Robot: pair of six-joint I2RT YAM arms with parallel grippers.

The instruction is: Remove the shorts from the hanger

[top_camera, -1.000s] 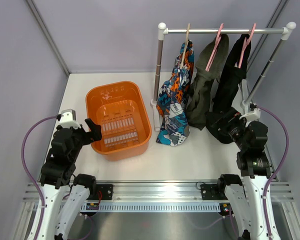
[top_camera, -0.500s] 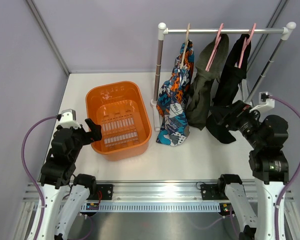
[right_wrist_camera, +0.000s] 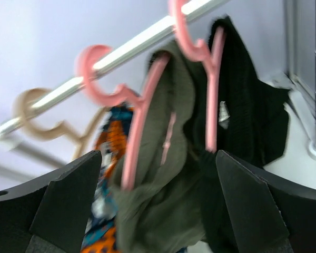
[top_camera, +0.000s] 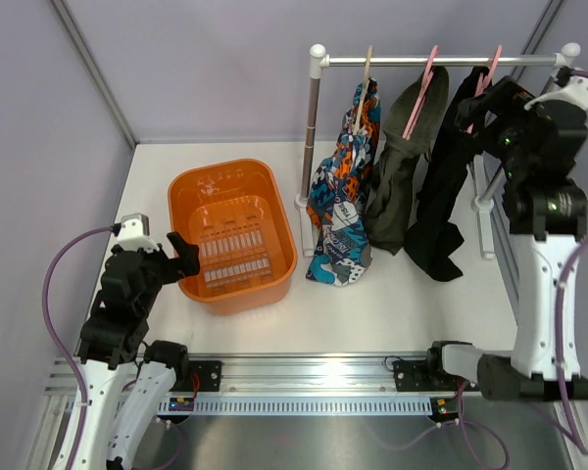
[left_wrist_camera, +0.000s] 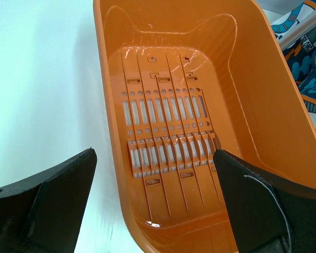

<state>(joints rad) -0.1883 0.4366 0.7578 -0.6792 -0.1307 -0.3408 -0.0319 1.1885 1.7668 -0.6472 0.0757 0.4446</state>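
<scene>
Near left, the left gripper (top_camera: 183,255) hangs over the orange basket (top_camera: 280,211), its fingers wide and empty. Farther right, three shorts hang from the rail (top_camera: 402,61), their lower ends seeming to reach the counter (top_camera: 392,304): the patterned pair (top_camera: 341,215), the olive pair (top_camera: 397,186) and the black pair (top_camera: 441,196). The right gripper (right_wrist_camera: 157,158), fingers spread and holding nothing, sits high by the pink hanger (right_wrist_camera: 213,95) of the black pair. The cloth looks light, limp and likely to slide, so a pinch just below the hanger seems best. Whether clips hold it is hidden, and the right wrist view is blurred.
</scene>
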